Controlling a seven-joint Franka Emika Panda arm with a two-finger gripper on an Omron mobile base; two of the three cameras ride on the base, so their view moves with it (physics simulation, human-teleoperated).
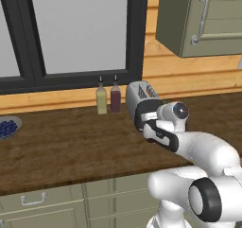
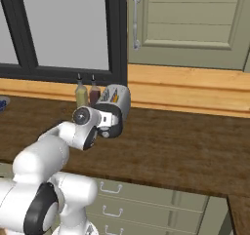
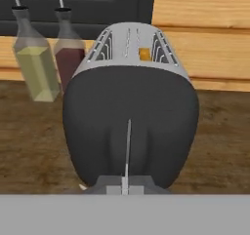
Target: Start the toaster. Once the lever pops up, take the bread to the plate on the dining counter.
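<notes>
One toaster (image 3: 131,117), claw (image 3: 126,187) closed at its black end panel.
Risk: fingers together low on the lever (image 3: 128,151) slot may slip off; bread (image 3: 144,54) stays untoasted.

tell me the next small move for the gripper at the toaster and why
Probably press straight down. The gripper is shut low against the toaster's black end panel, where the lever sits, and the bread is still down in its slot, so toasting likely has not started.
</notes>
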